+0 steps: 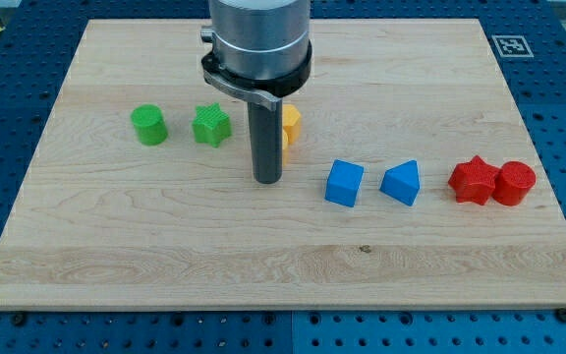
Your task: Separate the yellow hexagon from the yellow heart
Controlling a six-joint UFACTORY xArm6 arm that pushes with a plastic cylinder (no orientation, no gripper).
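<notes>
A yellow block (291, 125) shows just right of my rod, mostly hidden behind it; its shape cannot be made out, and a yellow hexagon shows just above it. My tip (267, 180) rests on the board just below and left of that yellow block. A green star (211, 126) lies to the tip's upper left, and a blue cube (344, 183) lies to its right.
A green cylinder (149, 126) sits left of the green star. A blue triangular block (402, 183) lies right of the blue cube. A red star (473, 181) and a red cylinder (513, 184) touch each other at the right. The wooden board (165, 256) sits on a blue pegboard table.
</notes>
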